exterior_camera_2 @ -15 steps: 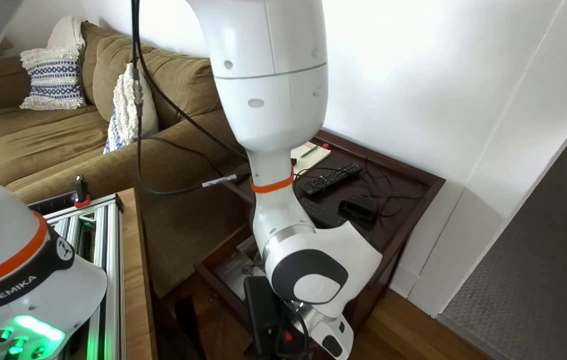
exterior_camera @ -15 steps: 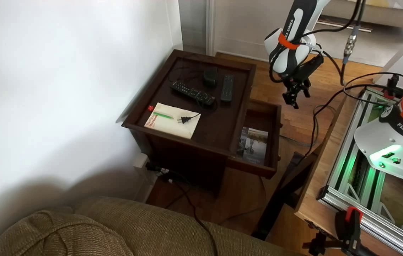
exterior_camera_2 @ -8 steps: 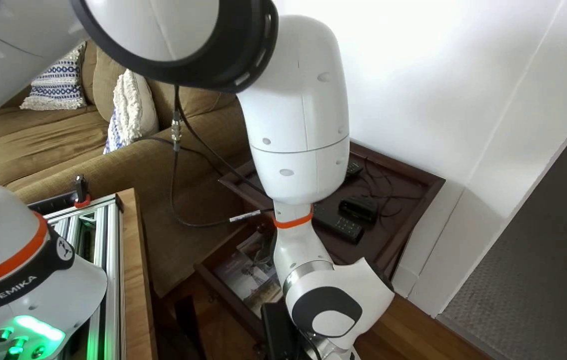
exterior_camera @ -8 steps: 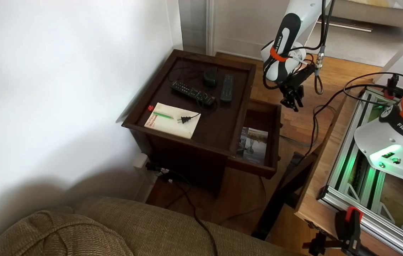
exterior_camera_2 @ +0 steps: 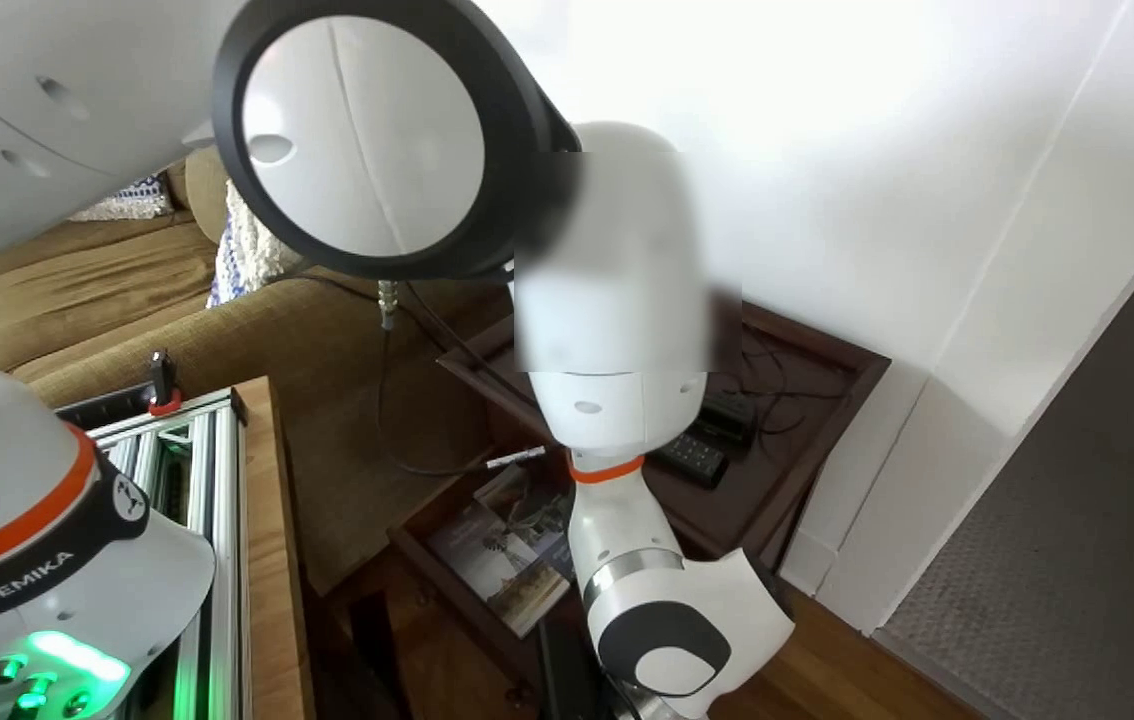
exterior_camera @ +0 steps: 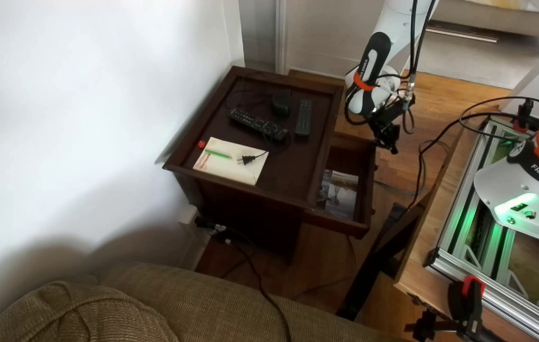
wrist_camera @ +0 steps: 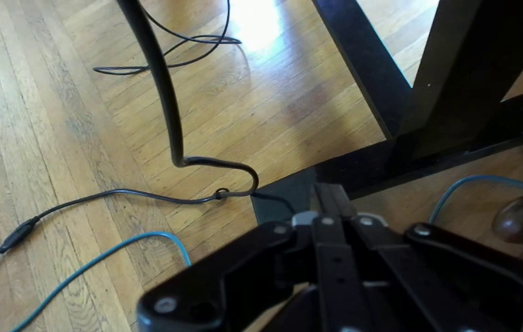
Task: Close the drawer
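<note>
Honey-coloured floorboards (wrist_camera: 118, 115) spread below the black pincer (wrist_camera: 334, 196), whose fingers lie side by side, tips together in a narrow line. Beyond those tips, in the wrist view, runs a black frame (wrist_camera: 363, 170); a round brown knob (wrist_camera: 522, 219) shows near the right edge, and a blue cable (wrist_camera: 104, 257) curves at the lower left. In an exterior view the pincer hangs just by the far outer corner of the drawer (exterior_camera: 368, 190); whether the two touch, I cannot tell. The drawer juts out from under the dark tabletop (exterior_camera: 293, 171) in both exterior views, with printed booklets (exterior_camera: 342, 194) lying inside. Upon the tabletop are two black remotes (exterior_camera: 257, 124), a small black device (exterior_camera: 281, 104) and a pale book (exterior_camera: 231, 170), which carries a green pen (exterior_camera: 218, 154) and a plug (exterior_camera: 246, 160); a red die (exterior_camera: 201, 144) sits just beside it. Farther out come a white wall (exterior_camera: 84, 95), a brown sofa (exterior_camera: 193, 299) and the robot base (exterior_camera: 526, 190) above a wooden bench (exterior_camera: 417, 270).
</note>
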Robot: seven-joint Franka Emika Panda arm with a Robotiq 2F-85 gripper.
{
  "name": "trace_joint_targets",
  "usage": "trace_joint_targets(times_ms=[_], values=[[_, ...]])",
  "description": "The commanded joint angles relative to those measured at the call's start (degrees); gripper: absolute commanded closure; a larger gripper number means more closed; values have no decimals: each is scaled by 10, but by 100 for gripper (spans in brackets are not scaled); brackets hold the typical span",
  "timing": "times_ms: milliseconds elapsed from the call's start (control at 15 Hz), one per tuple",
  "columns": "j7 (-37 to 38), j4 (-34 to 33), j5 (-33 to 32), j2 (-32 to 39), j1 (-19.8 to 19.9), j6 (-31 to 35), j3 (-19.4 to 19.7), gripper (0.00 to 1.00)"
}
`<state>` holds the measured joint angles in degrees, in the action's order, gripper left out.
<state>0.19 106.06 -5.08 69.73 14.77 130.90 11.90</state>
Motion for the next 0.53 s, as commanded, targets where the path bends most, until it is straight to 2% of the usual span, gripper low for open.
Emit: trace_joint_targets(times_ms=[0,267,467], values=[[-46,-17,38,13,45,-4,-37,100],[-93,5,86,-12,89,32,-65,100],[-109,36,103,-32,97,92,-72,100]])
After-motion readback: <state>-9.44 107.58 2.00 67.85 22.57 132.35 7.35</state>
